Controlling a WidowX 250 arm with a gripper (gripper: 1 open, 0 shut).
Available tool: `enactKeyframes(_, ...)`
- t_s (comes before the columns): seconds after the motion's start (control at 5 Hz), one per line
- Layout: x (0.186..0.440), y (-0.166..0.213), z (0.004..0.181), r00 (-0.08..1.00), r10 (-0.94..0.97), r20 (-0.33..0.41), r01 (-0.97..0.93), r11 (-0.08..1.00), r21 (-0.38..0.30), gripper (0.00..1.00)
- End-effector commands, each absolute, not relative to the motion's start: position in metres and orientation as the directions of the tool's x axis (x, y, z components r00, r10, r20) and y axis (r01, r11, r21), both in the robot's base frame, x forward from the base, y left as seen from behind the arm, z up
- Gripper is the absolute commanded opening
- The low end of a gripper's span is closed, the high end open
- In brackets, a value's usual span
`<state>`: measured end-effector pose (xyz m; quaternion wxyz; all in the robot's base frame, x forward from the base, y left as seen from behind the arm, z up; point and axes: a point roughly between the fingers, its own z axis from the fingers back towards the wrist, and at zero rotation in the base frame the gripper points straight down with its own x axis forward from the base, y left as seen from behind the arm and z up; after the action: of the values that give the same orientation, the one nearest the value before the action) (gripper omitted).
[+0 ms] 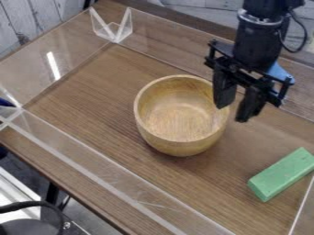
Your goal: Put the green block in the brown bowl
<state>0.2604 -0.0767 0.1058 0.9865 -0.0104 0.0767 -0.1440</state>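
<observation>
Across the wood-grained table (92,119), whose warm brown boards carry fine darker streaks, a round bowl (182,115) of light tan wood shows its open top, with a thick smooth rim, curved walls and a paler round floor. To its right in the view lies the green block (282,174), a matte, plain, straight-edged bar with a flat top, set slantwise on the table, apart from the bowl and outside it. Above the bowl's far right rim hangs the hand (252,92), dark and angular, with black mechanical parts and a cable looping near its top; its fingers stand apart, and nothing is seen between them. Behind it, partly hidden, is something blue (273,69), its shape too covered to make out. Near the far left edge of the table sits a small clear or whitish angular piece (112,25), with thin pale edges. Ribbed grey material (22,23) fills the upper left corner, and black cables (31,207) curve at the lower left. No brand, label or writing can be read.
</observation>
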Motion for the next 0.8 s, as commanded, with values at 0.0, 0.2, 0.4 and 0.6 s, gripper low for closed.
enactKeyframes(0.0,0.263,-0.087,0.110,0.947,-0.312,-0.076,0.309,0.950,-0.056,1.00)
enactKeyframes(0.2,0.251,-0.099,0.088,0.938,-0.343,-0.055,0.338,0.937,-0.082,1.00)
enactKeyframes(0.4,0.250,-0.113,0.072,0.921,-0.387,-0.030,0.386,0.921,-0.049,1.00)
enactKeyframes(0.6,0.249,-0.129,0.058,0.902,-0.431,-0.020,0.431,0.902,-0.012,1.00)
